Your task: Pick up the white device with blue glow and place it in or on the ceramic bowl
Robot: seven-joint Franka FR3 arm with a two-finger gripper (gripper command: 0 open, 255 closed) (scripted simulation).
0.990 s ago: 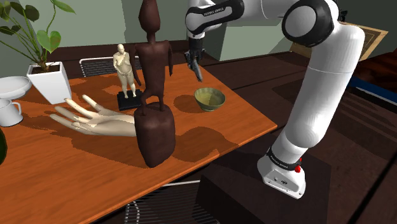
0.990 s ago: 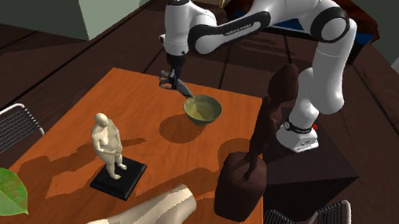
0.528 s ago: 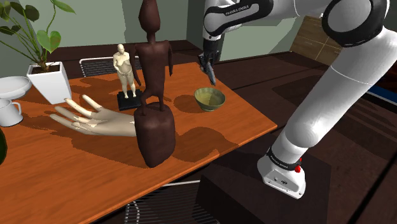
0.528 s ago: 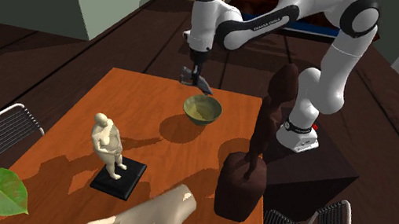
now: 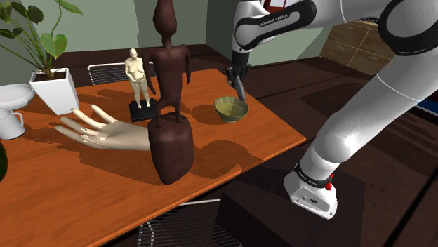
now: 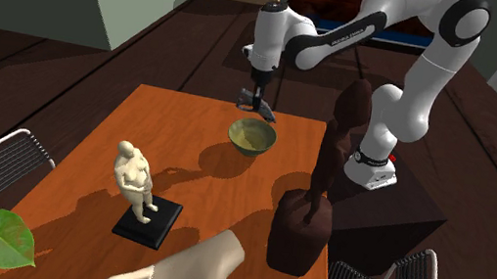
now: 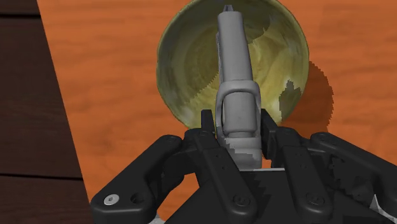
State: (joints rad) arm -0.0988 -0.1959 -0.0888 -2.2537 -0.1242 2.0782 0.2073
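1. The gripper (image 7: 236,130) pinches the grey device (image 7: 233,57) and holds it directly above the bowl (image 7: 175,76).
2. Bare table (image 5: 267,133) rings the bowl.
3. A table edge runs near the bowl, with dark floor (image 7: 32,95) beyond.
4. Farther from the bowl stand a dark statue (image 5: 168,105), a pale figurine (image 5: 138,77) and a sculpted hand (image 5: 98,130).

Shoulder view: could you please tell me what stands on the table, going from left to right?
First the white mug → white planter → pale figurine → dark statue → greenish bowl, with the grey device held in the jaws over it.
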